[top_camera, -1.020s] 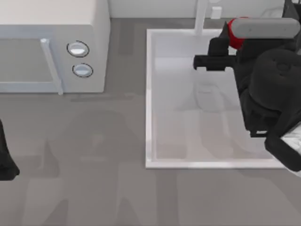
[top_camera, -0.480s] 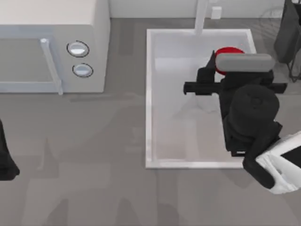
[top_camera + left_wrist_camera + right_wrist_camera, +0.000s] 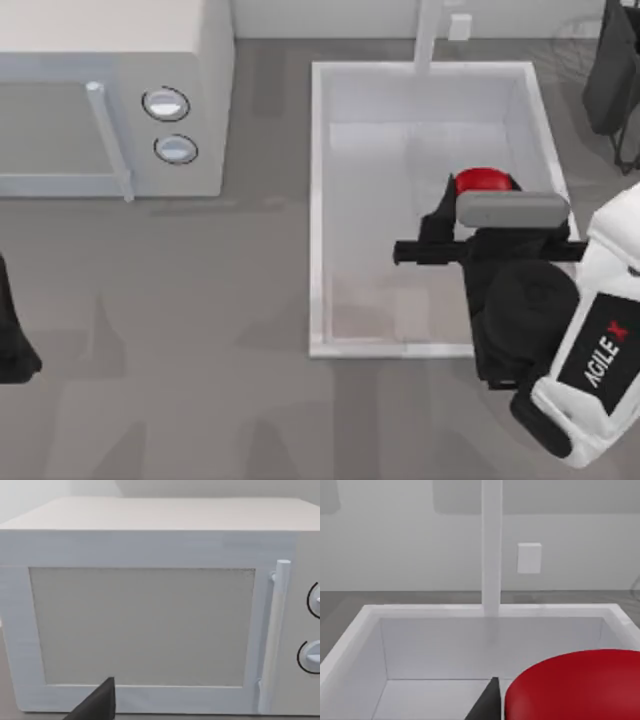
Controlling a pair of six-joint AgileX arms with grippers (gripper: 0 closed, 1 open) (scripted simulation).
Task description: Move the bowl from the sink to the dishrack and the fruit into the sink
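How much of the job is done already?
Looks done: the sink has no bowl in it, and a dark shape at the dishrack is probably the bowl. In hand: the right pincer holds the fruit over the sink. Left to do: put it down and let go. The left pincer sits parked at the table's left edge.

"AGILE X" lettering on the right arm point(image 3: 597, 350)'s white casing, in the top view.
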